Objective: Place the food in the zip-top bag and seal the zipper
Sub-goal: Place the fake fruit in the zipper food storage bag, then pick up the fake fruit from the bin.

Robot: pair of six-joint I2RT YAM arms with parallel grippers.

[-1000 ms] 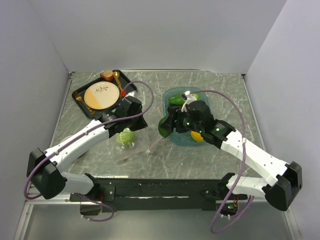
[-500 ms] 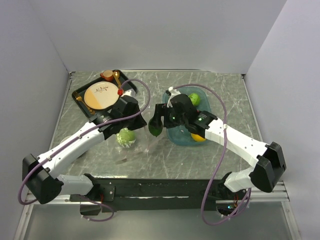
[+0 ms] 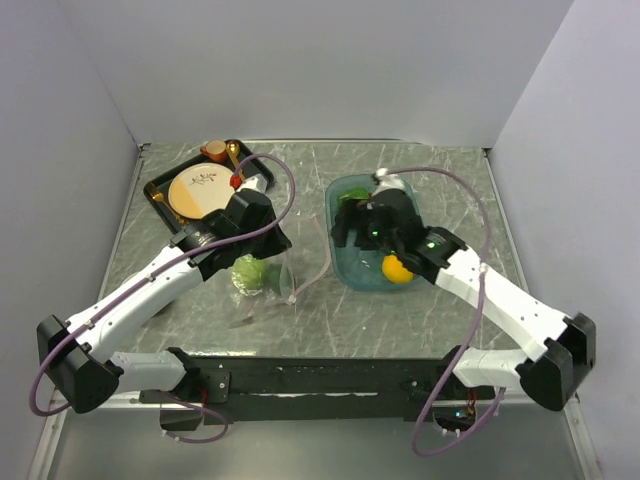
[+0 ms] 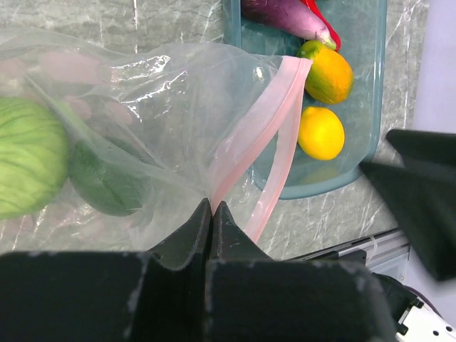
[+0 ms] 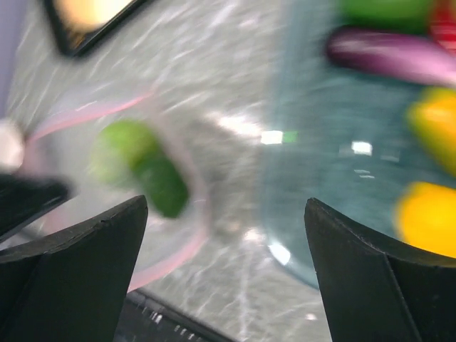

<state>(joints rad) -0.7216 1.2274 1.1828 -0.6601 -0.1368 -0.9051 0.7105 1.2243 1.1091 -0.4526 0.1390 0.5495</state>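
Observation:
The clear zip-top bag (image 4: 164,100) lies on the table left of the teal tub (image 4: 370,92); it also shows in the top view (image 3: 285,278). Its pink zipper (image 4: 258,121) gapes open. Inside lie a light green round cabbage (image 4: 21,164) and a dark green avocado (image 4: 107,184). My left gripper (image 4: 211,208) is shut on the bag's mouth edge. My right gripper (image 5: 228,242) is open and empty above the tub's left rim; it also shows in the top view (image 3: 345,228). In the tub lie the eggplant (image 4: 285,14), red chili (image 4: 322,20), mango (image 4: 326,71) and lemon (image 4: 320,132).
A black tray (image 3: 155,197) with a plate, a cup and a spoon stands at the back left, just behind my left arm. The tub (image 3: 340,272) sits right of centre. Grey walls close the table on three sides.
My right gripper carried the dark green avocado left to the bag's mouth, let it go there, and has swung back over the tub, open. The left gripper kept hold of the bag.

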